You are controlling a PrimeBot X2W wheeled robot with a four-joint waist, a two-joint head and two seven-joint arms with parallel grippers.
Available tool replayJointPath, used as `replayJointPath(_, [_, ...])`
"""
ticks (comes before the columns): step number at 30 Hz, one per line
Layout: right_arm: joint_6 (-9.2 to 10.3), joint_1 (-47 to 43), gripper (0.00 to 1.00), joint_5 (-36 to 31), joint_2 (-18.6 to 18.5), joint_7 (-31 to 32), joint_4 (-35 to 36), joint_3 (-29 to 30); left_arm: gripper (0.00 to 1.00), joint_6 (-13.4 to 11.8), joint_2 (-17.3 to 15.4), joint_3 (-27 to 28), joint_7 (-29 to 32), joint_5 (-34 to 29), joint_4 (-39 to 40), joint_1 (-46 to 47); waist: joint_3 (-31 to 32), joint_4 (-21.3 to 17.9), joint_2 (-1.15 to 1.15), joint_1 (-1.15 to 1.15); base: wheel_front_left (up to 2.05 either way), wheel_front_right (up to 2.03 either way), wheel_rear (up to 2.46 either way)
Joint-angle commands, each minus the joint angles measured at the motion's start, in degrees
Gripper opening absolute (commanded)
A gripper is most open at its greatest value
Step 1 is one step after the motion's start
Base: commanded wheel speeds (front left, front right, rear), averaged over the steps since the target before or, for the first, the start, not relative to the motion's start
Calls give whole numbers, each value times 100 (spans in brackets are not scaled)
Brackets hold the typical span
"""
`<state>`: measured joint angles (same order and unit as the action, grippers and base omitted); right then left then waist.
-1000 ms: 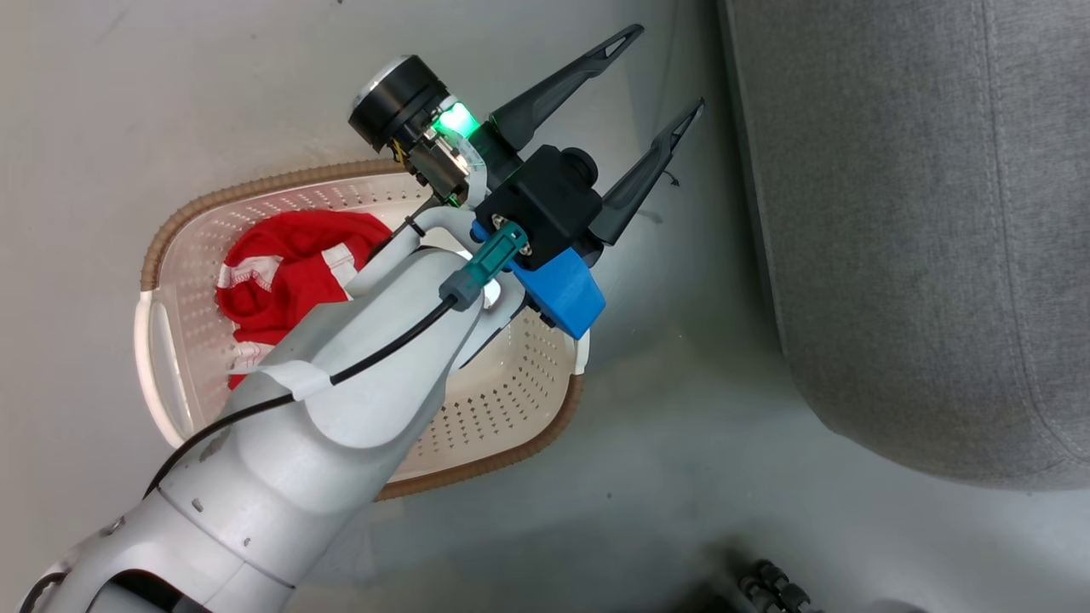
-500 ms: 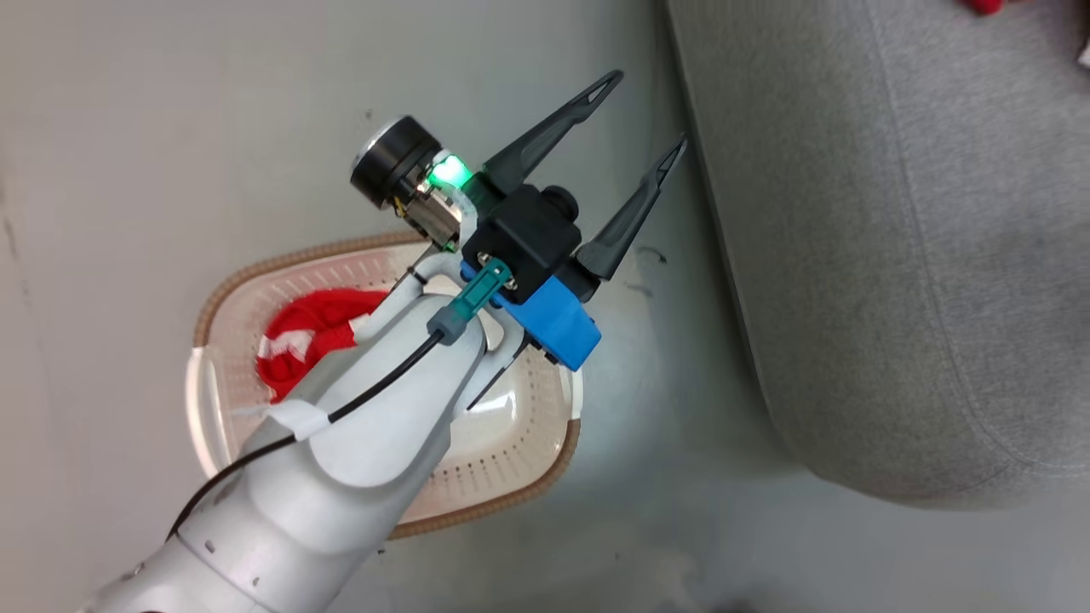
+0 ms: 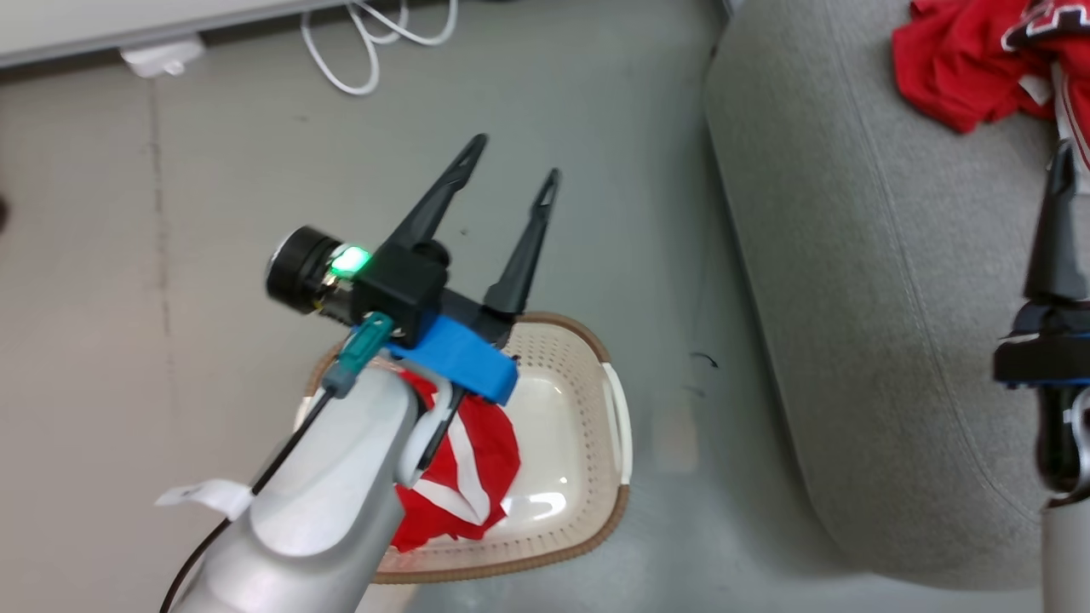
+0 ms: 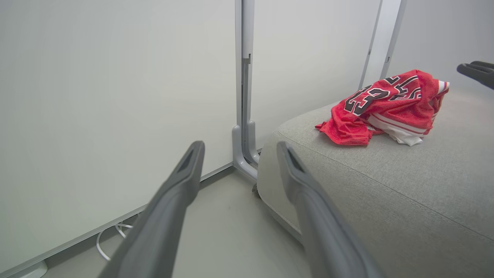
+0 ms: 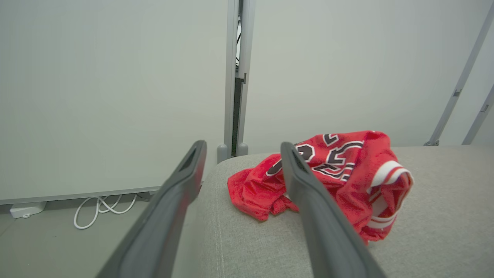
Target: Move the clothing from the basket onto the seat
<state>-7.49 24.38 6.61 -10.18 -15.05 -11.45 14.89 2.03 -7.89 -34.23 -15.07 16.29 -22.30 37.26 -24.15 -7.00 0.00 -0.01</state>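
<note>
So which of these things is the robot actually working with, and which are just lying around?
Part of the job:
- grey seat
- red jersey lying on it
- basket
- red garment inside it

Just lying about:
- white cable on the floor
- small white box near it

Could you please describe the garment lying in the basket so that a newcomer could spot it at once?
Find the large grey seat; on the floor beside it stands a cream basket with a brown rim. The crumpled red garment lies inside it. Unlike the red jersey on the seat, it shows white stripes but no visible lettering.
</note>
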Motion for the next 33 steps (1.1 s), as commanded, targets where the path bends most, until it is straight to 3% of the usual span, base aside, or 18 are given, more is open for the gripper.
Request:
replayJointPath(1, [-1,-183,100,11,112,-21,135,-140,100,-49,-36,213,-14,16,79,-221,366,342,0,1,0,0,0])
replayJointPath(15, [-1,-651,100,-33,457,-20,417,-1044,100,-32,82,1486,-15,-181,587,-1263,987,941,0,1,0,0,0])
replayJointPath(33, [-2,-1546,100,-205,646,-20,517,-1035,100,246,382,2588,-16,-583,842,-2455,1651,1119,0,1,0,0,0])
